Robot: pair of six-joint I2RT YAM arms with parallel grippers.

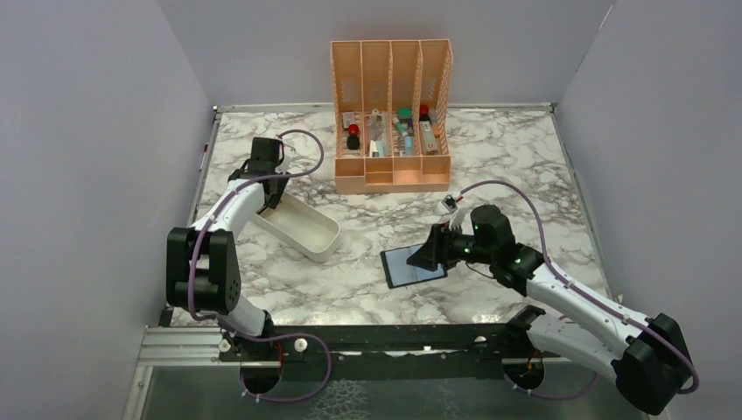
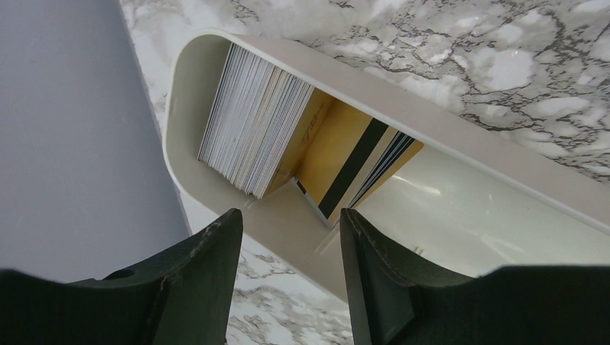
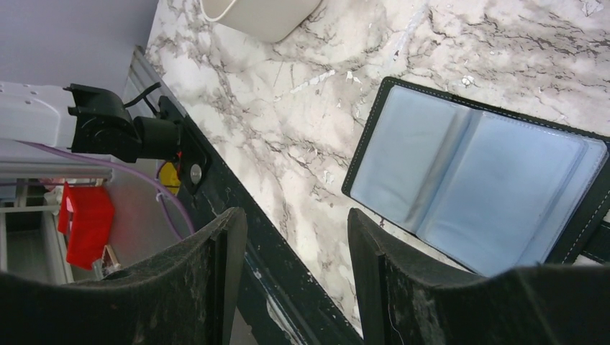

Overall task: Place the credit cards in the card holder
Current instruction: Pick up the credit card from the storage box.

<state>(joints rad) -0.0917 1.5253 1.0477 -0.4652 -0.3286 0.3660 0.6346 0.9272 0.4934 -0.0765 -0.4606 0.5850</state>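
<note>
Top view: we see the card holder (image 1: 413, 266) open flat at mid-right of the table (image 1: 507, 166), long axis approx L-R, right gripper (image 1: 429, 254) just beside it. Left gripper (image 1: 269, 203) hangs over the white tray (image 1: 302, 229).

Left wrist: credit cards (image 2: 266, 129) stand on edge, packed at 1 end of the tray, 1 gold w/ black stripe leaning; its script is unreadable. Jaws apart, empty.

Right wrist: holder shows 2 bluish pockets and a black stitched border. Jaws apart, empty.

Bright, even, lit from overhead; mild glare in white tray (image 2: 460, 208) beyond left pincer (image 2: 290, 223); perhaps soft nearest it.
</note>
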